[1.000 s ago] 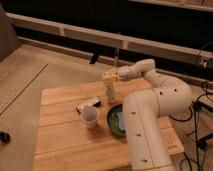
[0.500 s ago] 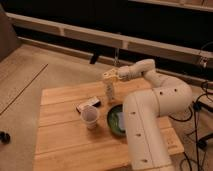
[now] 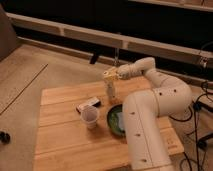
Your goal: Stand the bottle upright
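Observation:
The bottle (image 3: 109, 91) is small, slim and pale. It stands upright at the far middle of the wooden table (image 3: 60, 135). My gripper (image 3: 110, 76) is right above the bottle's top, at the end of the white arm (image 3: 150, 67) that reaches in from the right. Whether it touches the bottle cannot be seen.
A translucent plastic cup (image 3: 90, 117) stands in the middle of the table. A flat dark-and-white rectangular object (image 3: 88, 105) lies just behind it. A green bowl (image 3: 116, 121) sits to the cup's right, against my white base (image 3: 147, 130). Beyond the table's far edge is floor and a low wall.

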{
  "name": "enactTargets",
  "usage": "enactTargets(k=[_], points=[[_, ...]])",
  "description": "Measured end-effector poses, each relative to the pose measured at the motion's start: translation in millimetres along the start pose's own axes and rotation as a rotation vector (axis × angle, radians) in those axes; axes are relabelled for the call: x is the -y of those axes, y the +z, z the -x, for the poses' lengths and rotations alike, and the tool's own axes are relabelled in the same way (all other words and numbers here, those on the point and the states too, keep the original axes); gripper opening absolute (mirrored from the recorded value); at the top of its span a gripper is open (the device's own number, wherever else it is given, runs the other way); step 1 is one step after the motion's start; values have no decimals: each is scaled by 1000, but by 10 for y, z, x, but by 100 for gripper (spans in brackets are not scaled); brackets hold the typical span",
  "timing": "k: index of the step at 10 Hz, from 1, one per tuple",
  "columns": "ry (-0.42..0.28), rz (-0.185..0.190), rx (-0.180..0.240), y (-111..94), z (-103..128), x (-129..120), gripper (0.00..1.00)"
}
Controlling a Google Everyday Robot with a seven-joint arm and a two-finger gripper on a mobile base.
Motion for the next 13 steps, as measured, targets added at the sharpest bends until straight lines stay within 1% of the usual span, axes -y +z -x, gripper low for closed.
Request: enactTargets(k=[1,2,3,4,5,6,8,9,13], points=[[-55,9,-1,8,86,32,0],[-113,22,10,50,193,61,0],[-143,29,26,77,258,76,0],[-164,31,58,89,315,91,0],[-169,30,91,99,329,102,0],[-158,29,128,119,295,114,0],[-128,19,164,127,195,134,0],[-116,14,170,122,139,140,0],[-92,9,172,145,13,130,0]])
